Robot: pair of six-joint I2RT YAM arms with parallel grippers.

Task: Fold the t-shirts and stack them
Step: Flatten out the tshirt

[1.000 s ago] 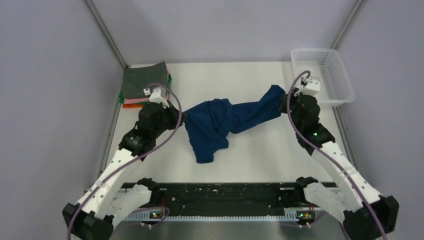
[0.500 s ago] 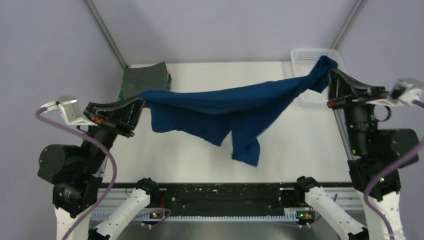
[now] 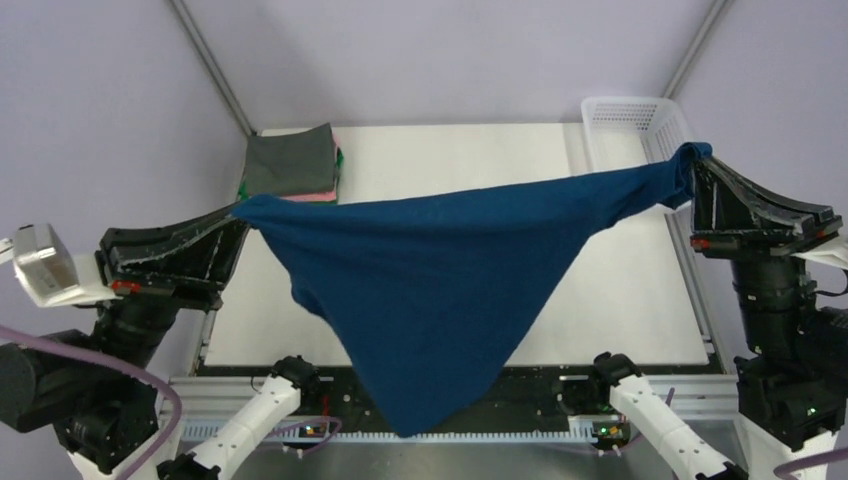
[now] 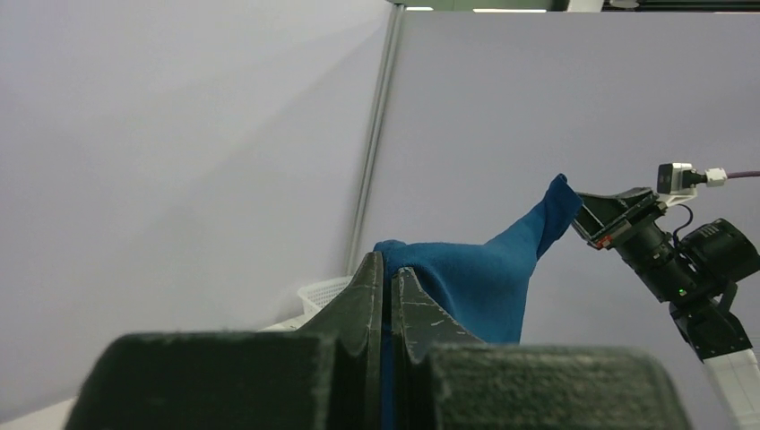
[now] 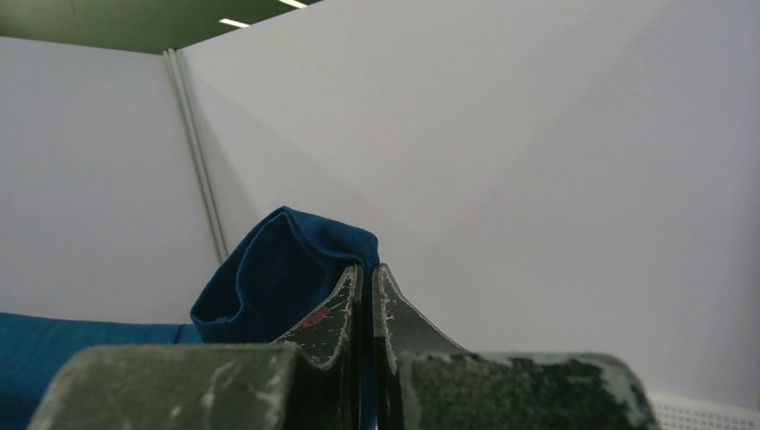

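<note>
The navy blue t-shirt hangs stretched in the air between my two grippers, sagging to a point over the table's near edge. My left gripper is shut on its left corner; in the left wrist view the cloth is pinched between the fingers. My right gripper is shut on its right corner; in the right wrist view the cloth bunches over the fingertips. A stack of folded tees, grey on top with pink and green edges, lies at the far left of the table.
A white mesh basket stands at the far right corner, just behind my right gripper. The white table is bordered by grey walls and two slanted metal posts. A black rail runs along the near edge.
Both arms have lifted higher and spread apart. The navy shirt has gone from a twisted bundle on the table to a spread sheet hanging between them.
</note>
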